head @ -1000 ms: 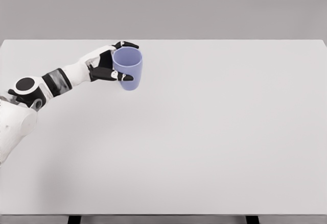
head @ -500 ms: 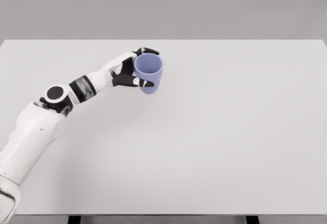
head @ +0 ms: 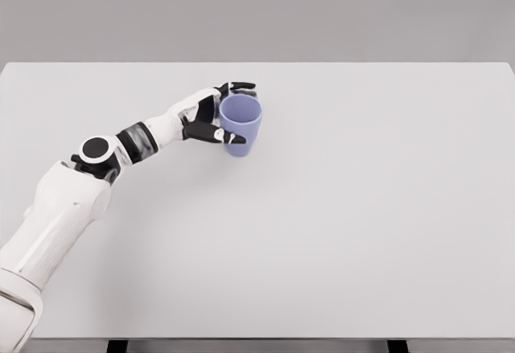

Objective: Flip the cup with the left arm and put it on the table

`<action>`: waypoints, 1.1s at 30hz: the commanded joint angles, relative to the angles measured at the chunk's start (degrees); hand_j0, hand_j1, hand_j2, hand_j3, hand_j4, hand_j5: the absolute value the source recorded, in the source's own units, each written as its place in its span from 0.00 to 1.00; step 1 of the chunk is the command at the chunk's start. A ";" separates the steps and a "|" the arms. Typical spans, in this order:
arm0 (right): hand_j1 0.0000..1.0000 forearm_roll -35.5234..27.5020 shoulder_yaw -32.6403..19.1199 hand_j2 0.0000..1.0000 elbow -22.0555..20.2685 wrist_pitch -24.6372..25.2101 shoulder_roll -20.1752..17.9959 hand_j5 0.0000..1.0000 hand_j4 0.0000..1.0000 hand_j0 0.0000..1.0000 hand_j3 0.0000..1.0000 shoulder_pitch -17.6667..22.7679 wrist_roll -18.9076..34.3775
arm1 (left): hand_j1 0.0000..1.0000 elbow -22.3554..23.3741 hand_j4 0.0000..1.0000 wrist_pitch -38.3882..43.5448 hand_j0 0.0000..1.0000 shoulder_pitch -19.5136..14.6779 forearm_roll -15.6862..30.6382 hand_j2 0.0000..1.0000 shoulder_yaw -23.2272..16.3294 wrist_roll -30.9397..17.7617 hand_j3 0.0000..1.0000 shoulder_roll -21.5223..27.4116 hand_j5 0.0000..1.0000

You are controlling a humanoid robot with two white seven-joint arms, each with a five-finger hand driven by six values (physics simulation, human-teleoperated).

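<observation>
A broad, matte white table (head: 346, 232) fills nearly all of what I see, its far edge meeting a plain grey wall (head: 322, 11), with two dark legs just showing under the near edge. My left robot hand (head: 211, 116) is closed around the cup (head: 241, 125), black fingers (head: 240, 86) hooked over the far side of the rim and the thumb pressed across its near side. The cup sits left of the table's middle, toward the far edge, mouth up and tipped slightly toward me; I cannot tell whether its base touches the table. Compared with half a second ago, arm and cup have shifted a little to the right and down. The cup is a smooth, lavender-blue tapered cylinder; my arm is glossy white shell with black joints.
</observation>
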 commanded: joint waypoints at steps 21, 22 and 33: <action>1.00 0.02 0.00 1.00 0.02 0.00 0.00 1.00 1.00 1.00 1.00 0.00 0.05 | 1.00 -0.69 1.00 -0.43 1.00 -3.51 1.04 1.00 1.46 0.00 1.00 2.47 1.00; 1.00 0.02 0.00 1.00 0.02 0.00 0.00 1.00 1.00 1.00 1.00 0.00 -0.04 | 1.00 -0.78 1.00 -0.43 1.00 -3.95 1.13 1.00 1.37 0.00 1.00 2.82 1.00; 1.00 -0.06 0.00 1.00 0.02 0.00 0.00 1.00 1.00 1.00 1.00 0.00 -0.04 | 1.00 0.01 1.00 -25.15 1.00 -8.00 -19.70 1.00 -5.31 0.00 1.00 26.45 1.00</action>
